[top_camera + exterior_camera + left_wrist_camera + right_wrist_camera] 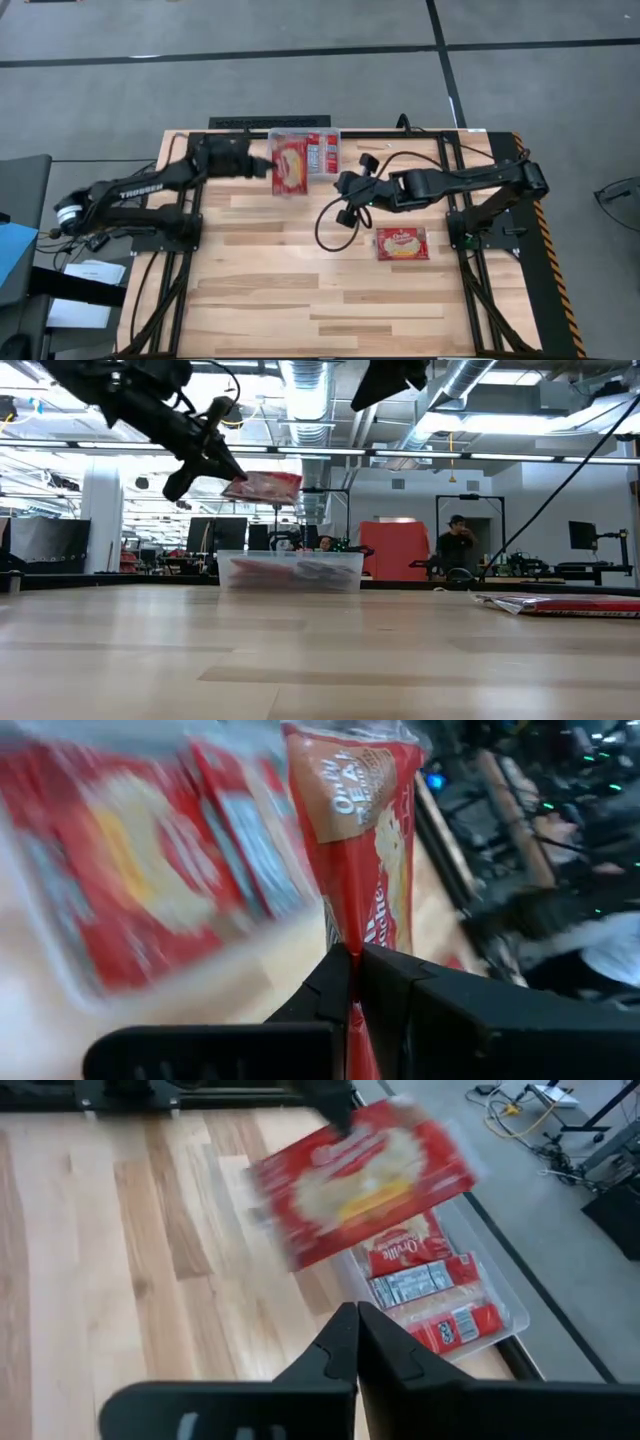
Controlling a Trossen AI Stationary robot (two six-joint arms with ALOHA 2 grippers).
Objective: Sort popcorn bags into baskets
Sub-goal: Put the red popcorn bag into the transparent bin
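Popcorn bag (pixel 289 166), 1 of the large squarish ones with the cream-yellow picture, is pinched by its edge between your left fingers (pixel 350 982), which are pressed together on the packet. From those fingers the bag reaches straight out toward the right arm, with its long axis lying across that reach, and it hangs in the air roughly level above the near wall of the clear basket (pixel 291 572). That is the relation your coming move turns on: the tub sits just below and slightly beyond the held bag, so I judge a short carry over the rim and a release would finish this one. The basket stands at the far edge of the desk (pixel 300 300) and already holds several red packets. Your left arm stretches high from its base toward the tub.

Your right fingers (pixel 356 1342) are pressed together on nothing, hovering just beside the basket, that arm reaching in from its own side. 1 more large bag (pixel 401 243) lies flat on the desk near the right arm's base, nearer to it than to the left.
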